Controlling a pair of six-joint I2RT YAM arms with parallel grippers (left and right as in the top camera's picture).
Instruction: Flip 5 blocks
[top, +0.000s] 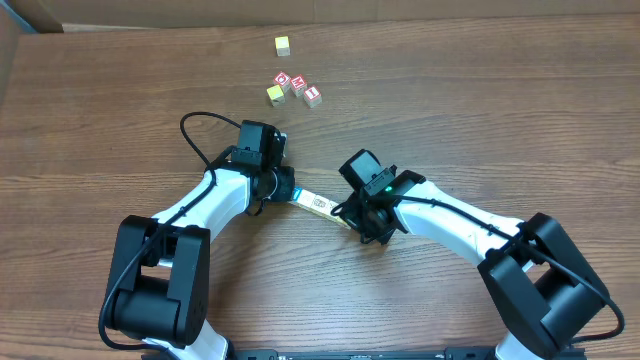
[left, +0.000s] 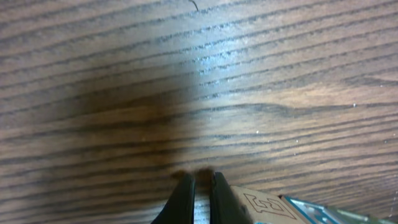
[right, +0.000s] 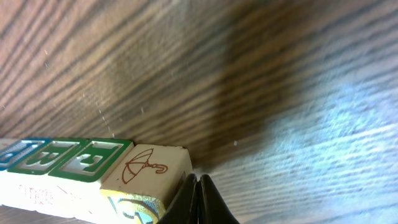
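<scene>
As seen from overhead, row of small cream wooden alphabet blocks (top: 320, 204) lying diagonally between left tool (top: 290, 191) and right tool (top: 348, 214), one end toward each, neither arm clearly nearer. From left wrist: pinched together, lettered end block (left: 264, 205) just right of tips. From right wrist: pinched together too, holding nothing, umbrella-printed end block (right: 146, 165) just left. Brown wood-grain table (right: 280, 93) flat, room either side of row.

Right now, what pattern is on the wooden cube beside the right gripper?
Brown umbrella on cream cube; right wrist view.
</scene>
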